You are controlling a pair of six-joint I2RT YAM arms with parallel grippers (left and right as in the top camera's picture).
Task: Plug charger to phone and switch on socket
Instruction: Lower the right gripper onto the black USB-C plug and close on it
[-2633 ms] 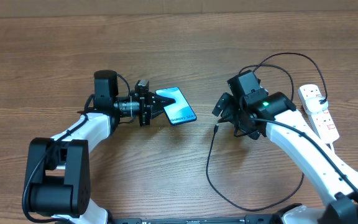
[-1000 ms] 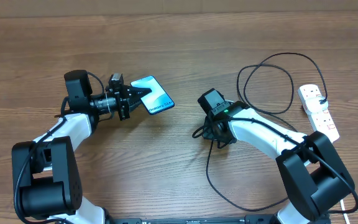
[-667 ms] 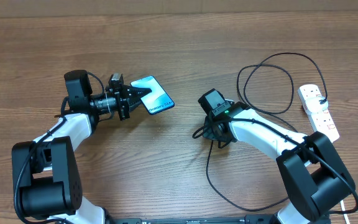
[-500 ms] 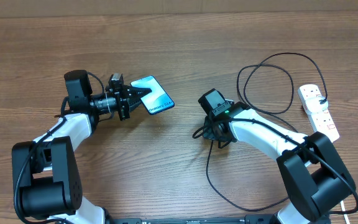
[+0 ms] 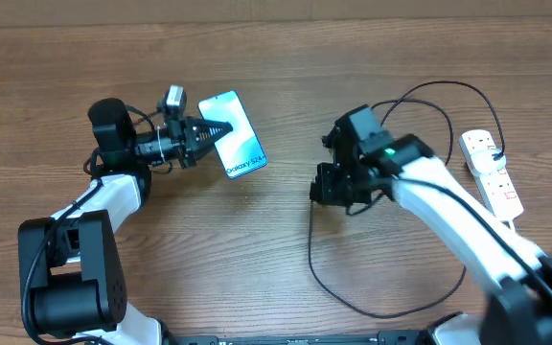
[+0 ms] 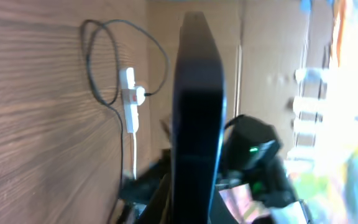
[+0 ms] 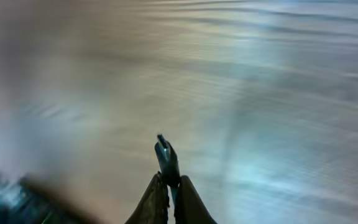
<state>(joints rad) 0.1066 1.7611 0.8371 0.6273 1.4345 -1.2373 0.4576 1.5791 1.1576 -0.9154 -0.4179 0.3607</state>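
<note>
- The charger [image 5: 312,251], a thin black cable, trails in loose loops across the wooden table [image 5: 84,57]; its connector tip [image 7: 165,152] juts from the right gripper [image 7: 169,182], whose fingers are pressed together on it, with a stretch of bare wood between it and the phone.
- The cable looks limp and light, likely to drag and spring back; only the stiff plug body offers purchase, so a hold just behind the tip seems best to stop it pivoting; the tip is small and would probably bend if pushed in askew.
- The phone [image 5: 235,134], blue screen up with its "Galaxy S24+" text at the nearer end, is pinched on one long side by the left gripper [image 5: 206,134]; it should prove rigid but smooth and apt to slip, and the side hold leaves both short ends free.
- The socket [image 5: 492,171], white with red switches, lies at the table's right edge, well apart from both grippers; the cable's far end runs to it.
- The charging port cannot be seen in any view; the left wrist view shows the phone only as a dark edge-on slab; the right wrist view is smeared with blur beyond the tip; the phone is clear of the table, but how the switches stand cannot be told.
</note>
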